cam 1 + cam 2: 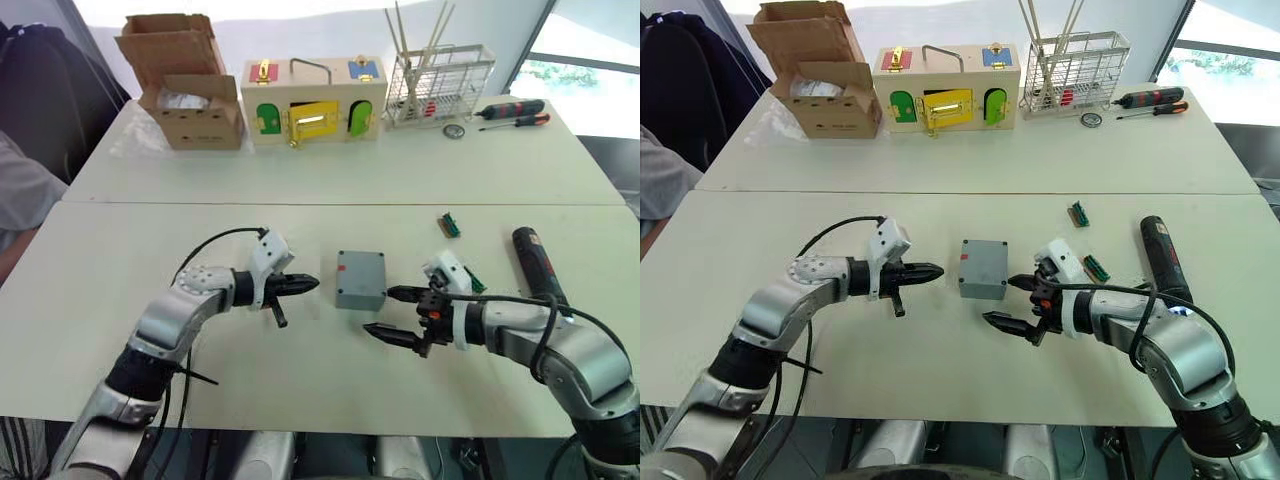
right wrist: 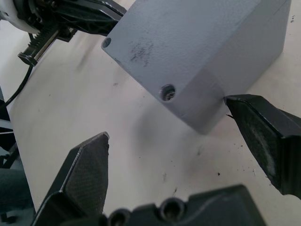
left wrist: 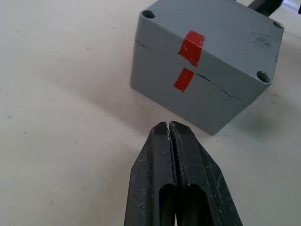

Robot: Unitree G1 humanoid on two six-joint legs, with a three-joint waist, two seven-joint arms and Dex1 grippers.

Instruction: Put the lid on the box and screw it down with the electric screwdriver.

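The grey box (image 1: 360, 283) stands in the middle of the near table. The lid (image 3: 221, 37) sits on top of it, a thin seam between them, and a red mark (image 3: 188, 56) crosses both. My left gripper (image 1: 314, 285) is shut and empty, pointing at the box's left side from a short gap away. On the other side, just right of the box and nearer to me, my right gripper (image 1: 378, 311) is open, one fingertip (image 2: 235, 106) close to the box's corner. The black electric screwdriver (image 1: 535, 262) lies on the table to the right, beyond my right forearm.
Small green parts (image 1: 450, 225) lie right of the box. Along the far table stand a brown cardboard box (image 1: 190, 85), a wooden box with coloured doors (image 1: 312, 100), a wire rack (image 1: 440, 85) and two hand screwdrivers (image 1: 512, 112). A person (image 1: 20, 200) sits at the left edge.
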